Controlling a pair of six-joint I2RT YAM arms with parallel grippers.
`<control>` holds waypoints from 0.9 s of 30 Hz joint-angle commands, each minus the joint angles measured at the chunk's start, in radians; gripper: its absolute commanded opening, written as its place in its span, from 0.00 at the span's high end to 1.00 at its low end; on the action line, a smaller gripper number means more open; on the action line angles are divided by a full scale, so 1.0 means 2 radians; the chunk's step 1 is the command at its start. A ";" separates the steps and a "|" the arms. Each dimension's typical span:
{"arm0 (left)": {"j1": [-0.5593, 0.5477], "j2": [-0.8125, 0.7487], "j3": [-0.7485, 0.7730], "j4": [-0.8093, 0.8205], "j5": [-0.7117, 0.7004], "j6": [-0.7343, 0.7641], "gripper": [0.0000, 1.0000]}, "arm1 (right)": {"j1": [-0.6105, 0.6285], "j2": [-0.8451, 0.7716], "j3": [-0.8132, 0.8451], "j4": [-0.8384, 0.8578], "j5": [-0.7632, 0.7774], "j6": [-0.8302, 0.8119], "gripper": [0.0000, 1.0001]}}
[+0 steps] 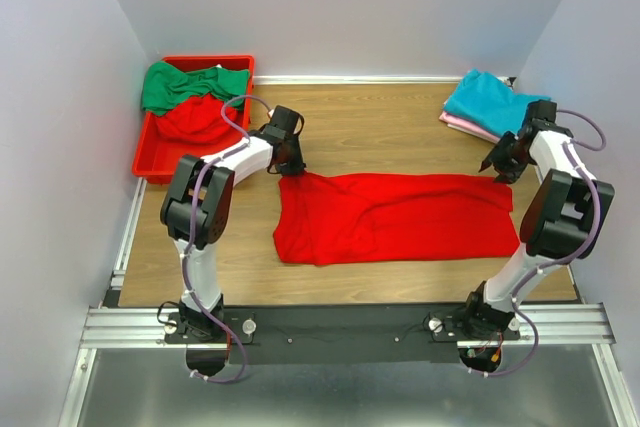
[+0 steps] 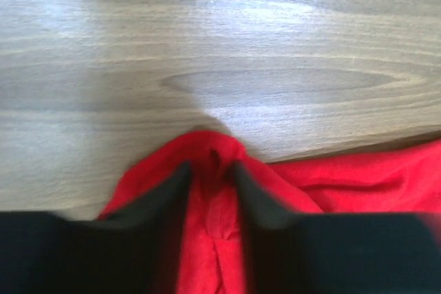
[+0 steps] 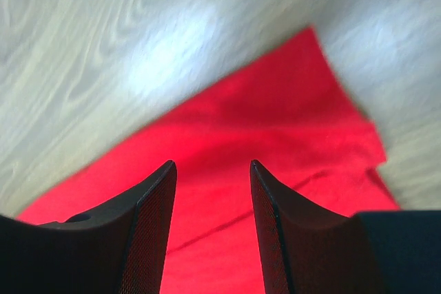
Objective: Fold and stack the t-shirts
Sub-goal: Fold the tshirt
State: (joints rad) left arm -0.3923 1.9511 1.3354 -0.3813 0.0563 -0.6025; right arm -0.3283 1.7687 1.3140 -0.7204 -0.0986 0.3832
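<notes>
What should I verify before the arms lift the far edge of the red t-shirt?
1. Cloth pinched by the left gripper: ok, a fold of the red t-shirt sits in its jaws.
2. Far right corner held by the right gripper: not ok, jaws open above the cloth.
3. Shirt flat on the table: ok, light wrinkles.
4. Clear of the teal t-shirt: ok, apart.
5. Clear of the red bin: ok, apart.
6. Both layers in the left pinch: cannot tell.
</notes>
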 commanded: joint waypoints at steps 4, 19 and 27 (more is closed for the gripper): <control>0.021 0.015 0.010 0.020 0.025 0.012 0.99 | -0.033 0.043 0.046 0.018 0.019 -0.003 0.46; 0.060 0.030 0.053 0.004 0.058 0.057 1.00 | -0.066 0.107 0.082 0.040 -0.076 -0.029 0.46; 0.063 0.055 0.079 -0.013 0.062 0.073 1.00 | -0.065 0.131 0.072 0.065 -0.120 -0.035 0.46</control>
State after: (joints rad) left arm -0.2722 2.0350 1.4666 -0.3744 0.1528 -0.4892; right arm -0.4576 1.9999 1.4670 -0.6342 -0.2756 0.3382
